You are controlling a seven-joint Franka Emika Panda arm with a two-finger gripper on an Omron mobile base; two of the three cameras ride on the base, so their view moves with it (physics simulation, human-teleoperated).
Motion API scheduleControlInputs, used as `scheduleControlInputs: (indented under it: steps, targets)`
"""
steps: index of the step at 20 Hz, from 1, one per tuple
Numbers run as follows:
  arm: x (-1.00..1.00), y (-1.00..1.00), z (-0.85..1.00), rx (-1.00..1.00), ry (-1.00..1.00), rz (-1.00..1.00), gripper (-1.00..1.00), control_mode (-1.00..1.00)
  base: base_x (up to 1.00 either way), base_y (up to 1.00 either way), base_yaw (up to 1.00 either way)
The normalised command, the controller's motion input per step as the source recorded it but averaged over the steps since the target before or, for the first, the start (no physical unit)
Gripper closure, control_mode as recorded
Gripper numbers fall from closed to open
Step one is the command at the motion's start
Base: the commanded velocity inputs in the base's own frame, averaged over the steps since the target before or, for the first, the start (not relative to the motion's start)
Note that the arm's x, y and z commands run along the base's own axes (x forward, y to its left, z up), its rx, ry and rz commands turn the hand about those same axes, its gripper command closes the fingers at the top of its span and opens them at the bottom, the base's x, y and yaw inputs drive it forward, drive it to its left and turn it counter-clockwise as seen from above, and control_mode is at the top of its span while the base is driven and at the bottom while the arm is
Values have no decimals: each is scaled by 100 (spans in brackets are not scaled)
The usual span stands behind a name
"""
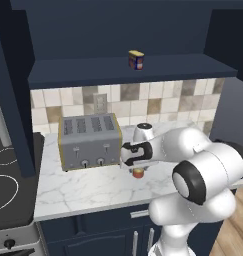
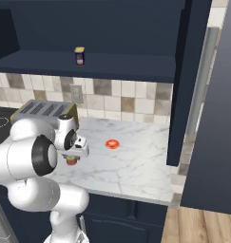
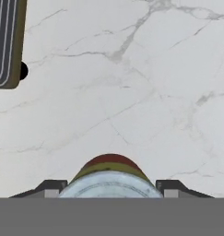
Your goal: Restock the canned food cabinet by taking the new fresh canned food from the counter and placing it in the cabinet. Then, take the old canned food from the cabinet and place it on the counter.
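Observation:
The new fresh canned food (image 3: 110,177), red and yellow with a grey metal top, sits between my two finger tips; both tips touch its sides. My gripper (image 1: 137,168) points down over the counter (image 1: 88,192), just right of the toaster, shut on this can (image 1: 138,173). From the right, the can (image 2: 72,161) shows under the hand (image 2: 72,155). I cannot tell whether it rests on the marble or hangs just above it. The old canned food (image 1: 136,60), dark blue with a yellow top, stands upright on the cabinet (image 1: 83,75) ledge, also seen from the right (image 2: 79,56).
A silver four-slot toaster (image 1: 89,141) stands against the tiled wall, left of the hand; its corner (image 3: 5,44) shows by the hand. A flat red disc (image 2: 111,144) lies on the counter to the right. The black stovetop (image 1: 8,185) is at far left.

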Motion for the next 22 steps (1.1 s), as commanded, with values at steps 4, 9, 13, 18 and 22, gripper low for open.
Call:
scheduleControlInputs:
  steps: [4, 9, 13, 18, 22]
  targets:
    - [-1, 0, 0, 0, 0, 0, 100, -100, 0, 0, 0]
    - [-38, -24, 8, 0, -12, 0, 100, -100, 0, 0, 0]
    - [-90, -75, 62, 0, -34, 0, 100, -100, 0, 0, 0]
    - [-77, -78, 99, 0, -38, 0, 100, -100, 0, 0, 0]
    - [-55, -61, 100, 0, -47, 0, 100, -100, 0, 0, 0]
